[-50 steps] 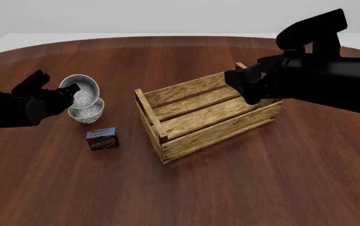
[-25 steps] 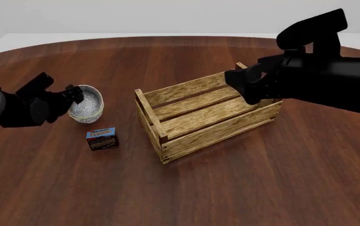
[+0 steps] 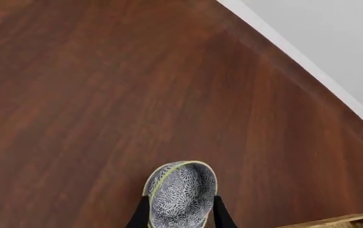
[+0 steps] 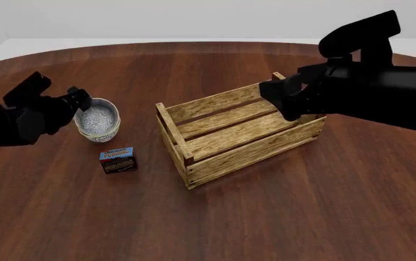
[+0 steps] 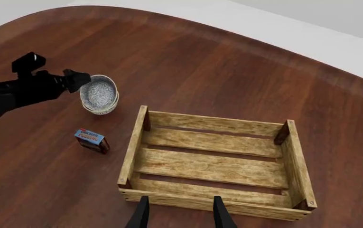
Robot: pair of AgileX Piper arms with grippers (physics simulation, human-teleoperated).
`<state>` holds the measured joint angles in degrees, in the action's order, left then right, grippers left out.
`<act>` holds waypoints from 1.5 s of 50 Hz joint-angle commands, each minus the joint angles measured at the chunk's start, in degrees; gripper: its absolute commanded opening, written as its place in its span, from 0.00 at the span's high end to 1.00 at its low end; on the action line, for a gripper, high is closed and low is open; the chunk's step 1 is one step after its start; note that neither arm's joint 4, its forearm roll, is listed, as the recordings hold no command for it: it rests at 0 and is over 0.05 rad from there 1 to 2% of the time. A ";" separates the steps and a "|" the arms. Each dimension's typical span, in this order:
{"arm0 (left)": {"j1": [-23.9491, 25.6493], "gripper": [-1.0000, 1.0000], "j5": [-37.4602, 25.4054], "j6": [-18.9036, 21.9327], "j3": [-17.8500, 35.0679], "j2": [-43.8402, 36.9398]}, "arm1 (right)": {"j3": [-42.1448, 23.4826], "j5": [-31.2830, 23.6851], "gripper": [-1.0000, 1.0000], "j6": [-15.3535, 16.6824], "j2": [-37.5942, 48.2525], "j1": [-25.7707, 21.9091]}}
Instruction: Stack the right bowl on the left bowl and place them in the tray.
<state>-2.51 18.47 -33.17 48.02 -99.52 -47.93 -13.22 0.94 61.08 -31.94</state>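
Stack made. The small white, blue-grey speckled right bowl [image 4: 97,116], which a second ago hung tilted in the left gripper above its twin, now sits tilted, nested inside the matching left bowl [image 4: 99,134]; only a thin band of the lower bowl's wall and rim shows beneath it. Half a second ago the fingertips were on the rim; now the left gripper [image 4: 79,98] has drawn back toward the table's left and up a little, its tip just beside the far-left rim of the stack. Left wrist view shows both dark fingers [image 3: 223,216] apart, flanking the bowl with space either side — jaws spread, holding nothing, as far as I can judge; contact with the rim cannot be ruled out.

The stack stands on the dark brown wooden table [image 4: 280,217], well left of the large light-wood slatted tray [image 4: 237,136], just behind the small blue-and-brown pudding box [image 4: 118,160].

The right gripper [image 5: 180,211] is unchanged: it hovers over the tray's right end, fingers parted, empty.

Reading: first half of the task looks complete. Remaining is moving both bowls together into the tray, which is empty. A fresh grip must catch both rims, or the lower bowl may stay behind.
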 commanded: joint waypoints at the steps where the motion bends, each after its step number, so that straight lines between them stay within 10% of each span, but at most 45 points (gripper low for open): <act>1: 1.40 0.00 -1.41 1.88 -2.71 5.04 | 0.04 -0.15 0.00 0.16 -0.19 -0.03; 75: 7.05 0.00 -3.56 8.23 -3.13 5.16 | 0.08 -0.40 0.00 0.35 -0.41 -0.12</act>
<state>3.44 14.37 -22.90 45.76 -95.04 -47.85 -13.65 1.25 60.58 -31.96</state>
